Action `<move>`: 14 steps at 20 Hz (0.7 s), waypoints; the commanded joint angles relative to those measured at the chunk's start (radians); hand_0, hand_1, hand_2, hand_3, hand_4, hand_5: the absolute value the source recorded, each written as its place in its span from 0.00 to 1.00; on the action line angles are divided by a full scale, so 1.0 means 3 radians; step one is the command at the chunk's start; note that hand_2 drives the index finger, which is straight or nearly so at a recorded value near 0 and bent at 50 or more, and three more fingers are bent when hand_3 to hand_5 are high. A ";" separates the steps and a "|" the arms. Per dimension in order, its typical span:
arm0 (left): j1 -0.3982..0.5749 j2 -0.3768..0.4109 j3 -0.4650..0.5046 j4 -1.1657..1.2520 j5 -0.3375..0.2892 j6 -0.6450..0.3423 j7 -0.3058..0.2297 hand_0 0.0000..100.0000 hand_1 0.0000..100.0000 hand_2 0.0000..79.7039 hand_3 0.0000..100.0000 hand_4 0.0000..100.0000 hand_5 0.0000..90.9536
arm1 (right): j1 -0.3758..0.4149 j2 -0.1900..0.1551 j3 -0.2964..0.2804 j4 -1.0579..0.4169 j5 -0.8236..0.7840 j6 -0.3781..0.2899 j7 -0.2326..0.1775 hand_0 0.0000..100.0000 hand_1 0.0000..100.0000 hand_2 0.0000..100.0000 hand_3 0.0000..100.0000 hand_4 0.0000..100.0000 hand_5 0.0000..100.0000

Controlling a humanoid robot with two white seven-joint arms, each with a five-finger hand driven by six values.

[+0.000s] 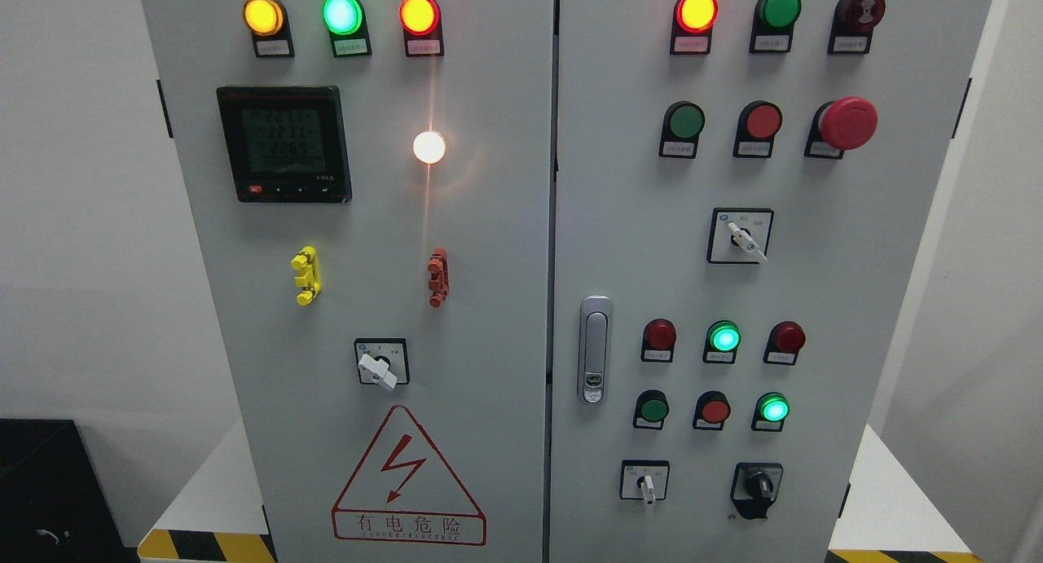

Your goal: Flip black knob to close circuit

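Observation:
The black knob (759, 488) sits at the lower right of the grey cabinet's right door (855, 302), on a grey plate, its handle roughly upright. To its left is a white-handled selector switch (645, 483). Neither of my hands nor any arm shows in the head view.
Above the knob are rows of red and green pushbuttons and lamps; two green ones (724, 337) (772, 409) glow. A red mushroom stop button (847, 123), a door latch (594, 349), a white-handled selector (743, 237), a meter (283, 143) and a warning triangle (405, 481) also sit on the cabinet.

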 commanded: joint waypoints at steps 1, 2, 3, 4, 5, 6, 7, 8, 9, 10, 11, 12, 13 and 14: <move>0.0000 0.0000 0.0001 0.0002 0.0000 -0.0002 -0.0003 0.12 0.56 0.00 0.00 0.00 0.00 | -0.0080 0.0009 0.0017 -0.0673 0.0165 0.0043 0.0027 0.00 0.00 0.96 1.00 1.00 0.99; 0.0000 0.0000 0.0001 -0.0003 0.0000 -0.0002 -0.0003 0.12 0.56 0.00 0.00 0.00 0.00 | -0.0106 0.0009 0.0012 -0.0673 0.0165 0.0053 0.0083 0.00 0.00 0.96 1.00 1.00 0.99; 0.0000 0.0000 0.0001 -0.0003 0.0000 -0.0002 -0.0003 0.12 0.56 0.00 0.00 0.00 0.00 | -0.0131 0.0009 0.0007 -0.0673 0.0165 0.0068 0.0114 0.00 0.00 0.96 1.00 1.00 1.00; 0.0000 0.0000 0.0001 0.0002 0.0000 -0.0002 0.0002 0.12 0.56 0.00 0.00 0.00 0.00 | -0.0147 0.0004 0.0007 -0.0678 0.0165 0.0084 0.0119 0.00 0.00 0.96 1.00 1.00 1.00; 0.0000 0.0000 0.0001 0.0002 0.0000 -0.0002 -0.0003 0.12 0.56 0.00 0.00 0.00 0.00 | -0.0157 0.0004 0.0007 -0.0688 0.0165 0.0094 0.0124 0.00 0.00 0.96 1.00 1.00 1.00; 0.0000 0.0000 -0.0004 0.0002 0.0000 -0.0002 -0.0003 0.12 0.56 0.00 0.00 0.00 0.00 | -0.0162 0.0009 0.0007 -0.0723 0.0165 0.0099 0.0125 0.00 0.00 0.96 1.00 1.00 1.00; 0.0000 0.0000 0.0001 0.0002 0.0000 -0.0002 -0.0003 0.12 0.56 0.00 0.00 0.00 0.00 | -0.0167 0.0009 0.0007 -0.0764 0.0165 0.0109 0.0125 0.00 0.00 0.96 1.00 1.00 1.00; 0.0000 0.0000 0.0001 0.0002 0.0000 -0.0002 -0.0003 0.12 0.56 0.00 0.00 0.00 0.00 | -0.0182 0.0009 0.0012 -0.0785 0.0165 0.0145 0.0135 0.00 0.00 0.96 1.00 1.00 1.00; 0.0000 0.0000 0.0001 -0.0003 0.0000 -0.0002 -0.0003 0.12 0.56 0.00 0.00 0.00 0.00 | -0.0218 0.0009 0.0012 -0.0785 0.0165 0.0176 0.0155 0.00 0.00 0.96 1.00 1.00 1.00; 0.0000 0.0000 -0.0004 0.0002 0.0000 -0.0002 -0.0003 0.12 0.56 0.00 0.00 0.00 0.00 | -0.0259 0.0009 0.0007 -0.0785 0.0170 0.0211 0.0196 0.00 0.00 0.96 1.00 1.00 1.00; 0.0000 0.0000 0.0001 0.0002 0.0000 -0.0002 -0.0003 0.12 0.56 0.00 0.00 0.00 0.00 | -0.0290 0.0004 0.0002 -0.0785 0.0175 0.0242 0.0232 0.00 0.00 0.96 1.00 1.00 1.00; 0.0000 0.0000 0.0001 0.0002 0.0000 -0.0002 -0.0003 0.12 0.56 0.00 0.00 0.00 0.00 | -0.0320 0.0004 -0.0003 -0.0785 0.0176 0.0268 0.0247 0.00 0.00 0.96 1.00 1.00 1.00; 0.0000 0.0000 0.0001 0.0002 0.0000 -0.0002 -0.0003 0.12 0.56 0.00 0.00 0.00 0.00 | -0.0361 -0.0001 -0.0003 -0.0785 0.0186 0.0293 0.0268 0.00 0.00 0.96 1.00 1.00 1.00; 0.0000 0.0000 -0.0004 0.0002 0.0000 -0.0002 0.0002 0.12 0.56 0.00 0.00 0.00 0.00 | -0.0392 -0.0006 -0.0008 -0.0780 0.0206 0.0309 0.0288 0.00 0.00 0.96 1.00 1.00 1.00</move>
